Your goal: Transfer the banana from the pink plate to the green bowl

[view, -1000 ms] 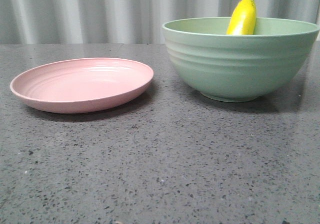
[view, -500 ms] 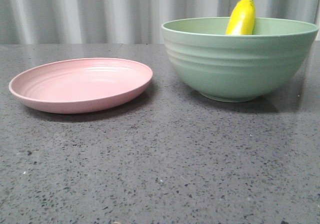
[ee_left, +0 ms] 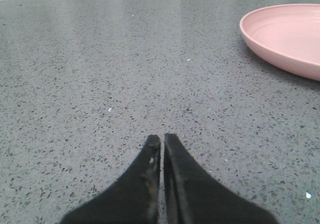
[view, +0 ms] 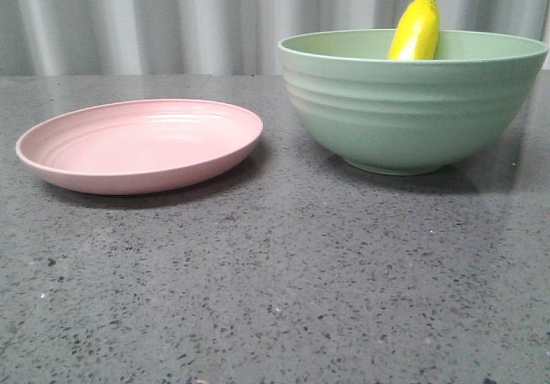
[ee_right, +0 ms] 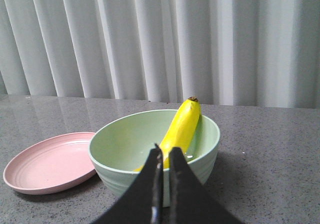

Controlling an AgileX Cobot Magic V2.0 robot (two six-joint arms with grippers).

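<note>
The yellow banana (view: 416,29) leans inside the green bowl (view: 411,109) on the right of the table, its dark tip poking above the rim. The same banana (ee_right: 181,126) rests against the far wall of the green bowl (ee_right: 120,166) in the right wrist view. The pink plate (view: 142,143) lies bare to the left of the bowl. My right gripper (ee_right: 164,151) is shut with nothing in it, hanging back from the bowl and above it. My left gripper (ee_left: 162,139) is shut and holds nothing, low over the bare table, apart from the pink plate (ee_left: 285,38).
The dark speckled table (view: 275,298) runs out to a pale pleated curtain (view: 172,19) at the back. The pink plate (ee_right: 45,164) lies just beside the bowl in the right wrist view.
</note>
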